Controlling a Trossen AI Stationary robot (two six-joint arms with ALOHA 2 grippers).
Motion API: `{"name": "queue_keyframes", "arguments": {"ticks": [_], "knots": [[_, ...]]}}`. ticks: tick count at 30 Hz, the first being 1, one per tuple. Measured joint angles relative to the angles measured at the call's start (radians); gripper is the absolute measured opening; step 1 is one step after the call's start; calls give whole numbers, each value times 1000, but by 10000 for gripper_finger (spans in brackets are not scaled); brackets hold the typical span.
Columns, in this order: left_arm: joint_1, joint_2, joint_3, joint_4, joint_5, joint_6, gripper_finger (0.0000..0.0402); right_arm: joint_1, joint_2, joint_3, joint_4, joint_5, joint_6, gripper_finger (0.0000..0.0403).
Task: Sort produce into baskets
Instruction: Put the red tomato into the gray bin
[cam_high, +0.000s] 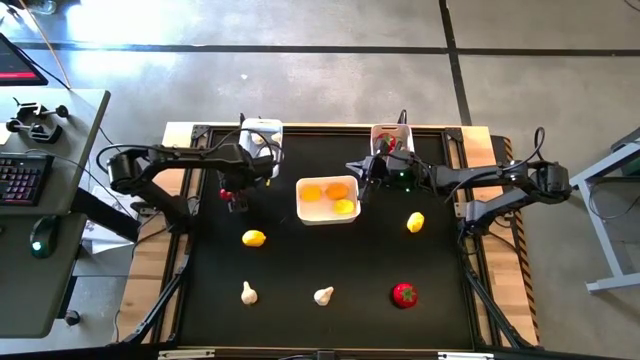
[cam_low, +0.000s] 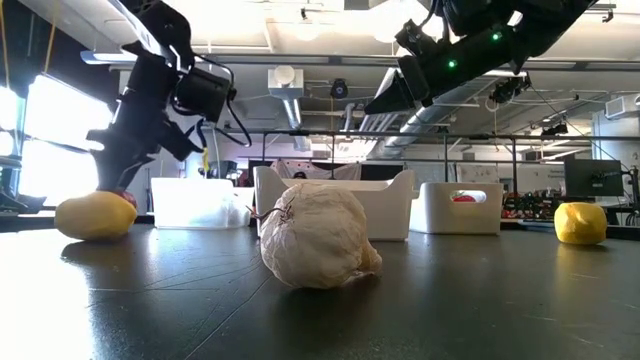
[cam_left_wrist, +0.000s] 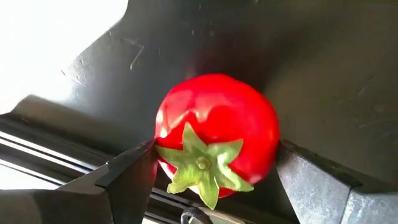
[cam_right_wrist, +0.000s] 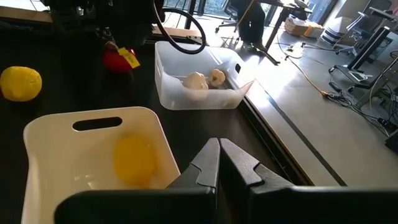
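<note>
Left gripper (cam_left_wrist: 214, 180) straddles red tomato (cam_left_wrist: 216, 134), fingers apart, not yet clamped.

Tomato sits on the black table (cam_high: 330, 260) just beside the garlic basket (cam_high: 262, 135), on its near side; it lies squarely between the left fingers, green top facing the wrist, so the closing line runs through its middle. It is round, with no long axis to align. Right gripper (cam_right_wrist: 219, 163) has fingers together, holds nothing, and hovers at the lemon basket (cam_high: 327, 213), well apart from the tomato. Left arm is nearer.
</note>
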Motion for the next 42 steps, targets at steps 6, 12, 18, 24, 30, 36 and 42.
{"name": "queue_keyframes", "arguments": {"ticks": [6,12,18,24,30,36,42], "knots": [[4,-17,-30,4,-8,-7,279,0,0,0,0,0,-1,0],[0,-65,-33,11,-4,-17,241,0,0,0,0,0,0,0],[-1,-129,-37,18,43,-46,217,0,0,0,0,0,1,0],[-1,-198,-36,21,146,-75,214,0,0,0,-1,0,-6,0],[-1,-279,-35,134,278,-122,214,0,0,0,-46,-18,-7,0],[-6,-336,-34,389,396,-142,213,2,5,0,-98,-162,-24,0],[-8,-328,-34,666,493,-144,213,29,43,0,-77,-123,-69,1]]}}
